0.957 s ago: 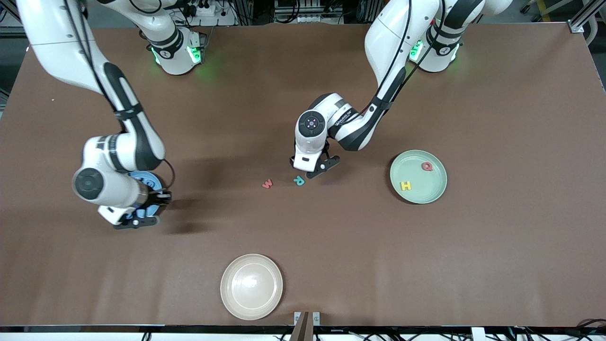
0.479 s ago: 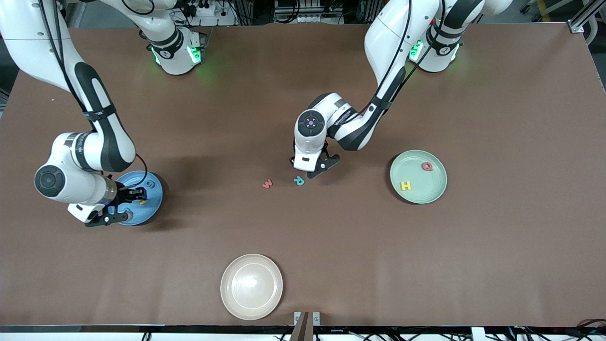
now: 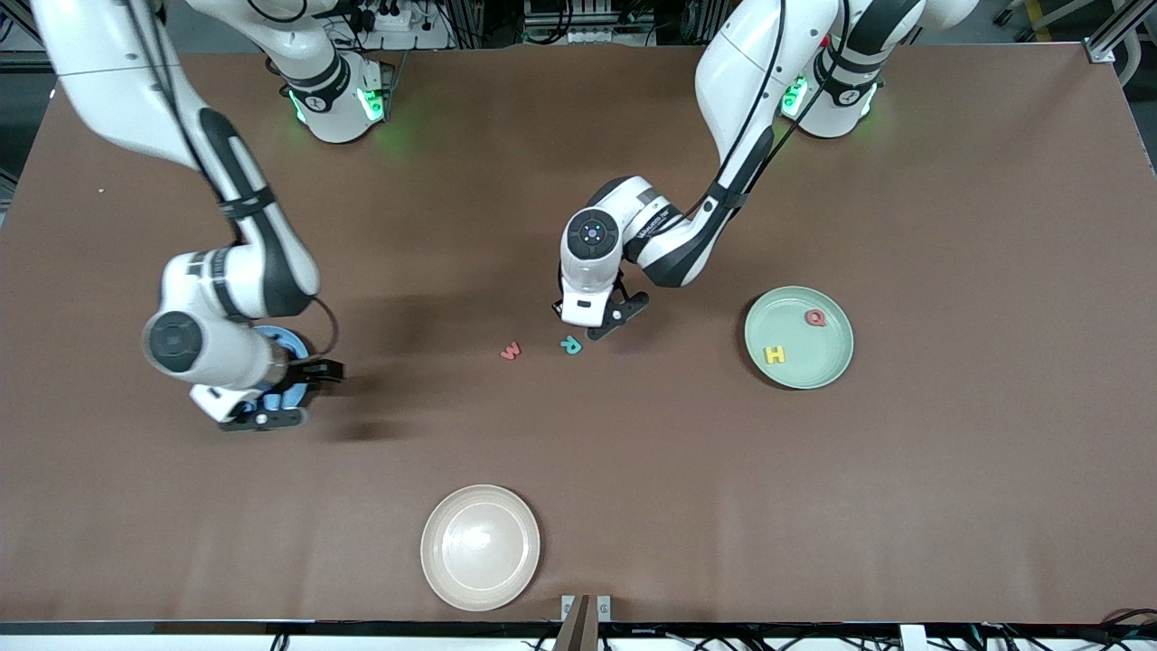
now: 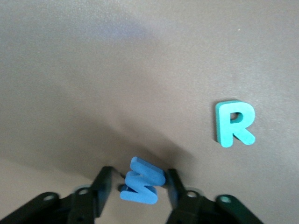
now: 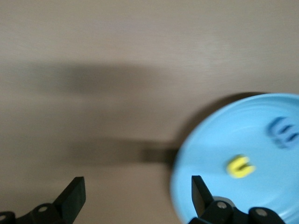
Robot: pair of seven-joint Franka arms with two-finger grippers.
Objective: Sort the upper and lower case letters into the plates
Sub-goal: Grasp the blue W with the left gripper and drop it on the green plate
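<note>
Left pincer [image 4: 140, 198] clamping blue letter [image 4: 141, 186], wrist view only

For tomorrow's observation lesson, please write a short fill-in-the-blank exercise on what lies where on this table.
1. The yellow H lies in the mint green plate beside the red letter ____.
2. The left hand closes on a blue ____.
3. The right hand, open, hangs over the rim of the ____ plate.
4. The teal R lies on the ____.

Missing words: Q; N; blue; table

brown table [image 3: 949, 470], blue plate [image 3: 287, 344] at right arm's end, mint plate [image 3: 799, 365], cream plate [image 3: 480, 546] nearest camera, red W [image 3: 511, 351] beside teal R [image 3: 570, 344] mid-table
</note>
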